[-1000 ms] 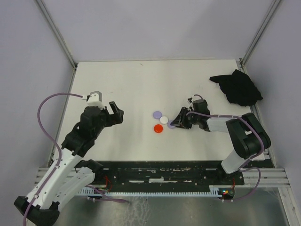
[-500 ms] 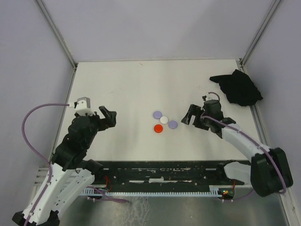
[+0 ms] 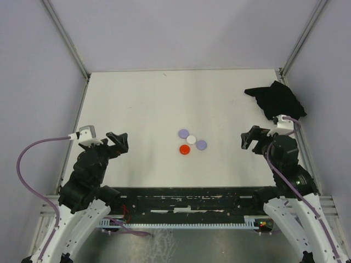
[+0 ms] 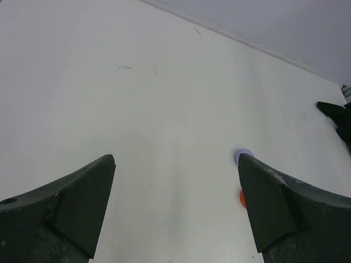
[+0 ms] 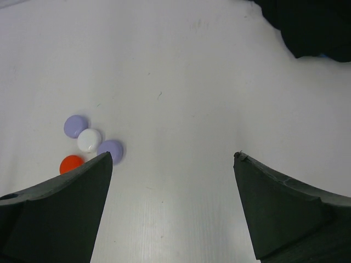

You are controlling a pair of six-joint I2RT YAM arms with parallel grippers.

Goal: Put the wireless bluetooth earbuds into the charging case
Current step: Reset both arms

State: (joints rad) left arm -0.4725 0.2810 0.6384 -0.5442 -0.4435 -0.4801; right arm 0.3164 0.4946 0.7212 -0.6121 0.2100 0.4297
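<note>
Four round cases lie in a tight cluster about midway between the left and right edges of the table, somewhat closer to its near edge than its far one. There are two lilac, one white and one red. One lilac case lies farthest back. The white case touches it. The second lilac case is just to the right of the white one, and the red case is nearest the front edge. The earbuds cannot be made out in any view. One black cloth lies crumpled at the far right corner.

The left gripper is near the left edge, well apart from the cluster. Its jaws are spread wide, with only bare surface between them. The right gripper is near the right edge, just in front of the cloth. Its jaws are also fully spread, and it holds and touches nothing.
</note>
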